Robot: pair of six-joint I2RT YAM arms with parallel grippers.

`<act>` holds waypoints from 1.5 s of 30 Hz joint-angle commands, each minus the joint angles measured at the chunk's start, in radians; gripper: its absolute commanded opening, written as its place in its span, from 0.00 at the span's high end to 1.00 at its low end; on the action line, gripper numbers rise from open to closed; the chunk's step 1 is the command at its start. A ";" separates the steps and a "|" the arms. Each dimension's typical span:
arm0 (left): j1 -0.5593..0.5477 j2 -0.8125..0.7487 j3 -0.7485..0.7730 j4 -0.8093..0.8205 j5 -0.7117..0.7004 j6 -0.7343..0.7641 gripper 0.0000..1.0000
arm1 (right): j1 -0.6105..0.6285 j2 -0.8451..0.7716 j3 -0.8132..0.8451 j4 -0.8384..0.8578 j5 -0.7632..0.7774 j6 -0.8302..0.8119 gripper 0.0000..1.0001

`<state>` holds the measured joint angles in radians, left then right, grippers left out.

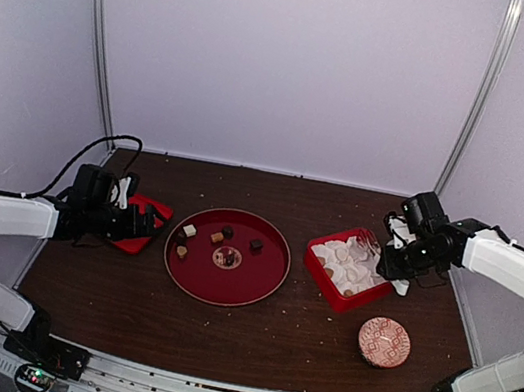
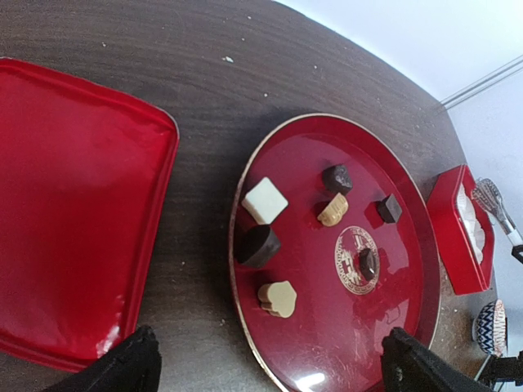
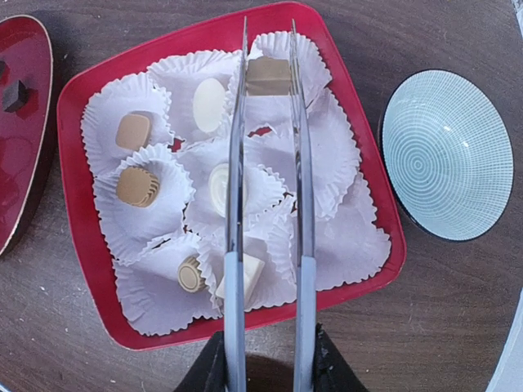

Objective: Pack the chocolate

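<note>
Several chocolates lie on the round red plate (image 1: 268,278): a cream-white square (image 2: 265,200), a dark heart (image 2: 259,246), a tan heart (image 2: 277,298), and more dark and tan ones. My left gripper (image 2: 274,367) is open and empty, hovering over the red lid left of the plate. My right gripper (image 3: 268,363) is shut on metal tongs (image 3: 235,204). The tong tips pinch a tan chocolate (image 3: 268,76) over a white paper cup at the far side of the red box (image 3: 73,204). Several tan and cream chocolates sit in cups there.
A red lid (image 2: 73,212) lies left of the plate, under my left arm (image 1: 15,213). A patterned bowl (image 1: 384,341) stands in front of the box and a different, pale blue-green one shows in the right wrist view (image 3: 449,155). Pale crumbs dot the dark table.
</note>
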<state>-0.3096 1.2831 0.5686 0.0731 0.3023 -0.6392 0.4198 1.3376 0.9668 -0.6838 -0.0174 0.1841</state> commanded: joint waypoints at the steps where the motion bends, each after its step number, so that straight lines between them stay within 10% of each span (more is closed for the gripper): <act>1: -0.006 -0.008 0.030 0.016 -0.005 0.006 0.03 | -0.008 0.033 0.010 0.039 0.026 -0.011 0.78; 35: -0.006 -0.005 0.021 0.023 -0.007 0.005 0.04 | -0.002 0.024 0.101 0.057 -0.097 -0.022 0.64; 45: -0.011 -0.001 0.019 0.032 -0.005 -0.001 0.04 | 0.176 0.120 0.246 0.090 -0.147 -0.006 0.64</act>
<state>-0.3107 1.2831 0.5686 0.0738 0.3023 -0.6403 0.5293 1.4059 1.1297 -0.6449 -0.1383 0.1795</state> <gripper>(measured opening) 0.964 0.364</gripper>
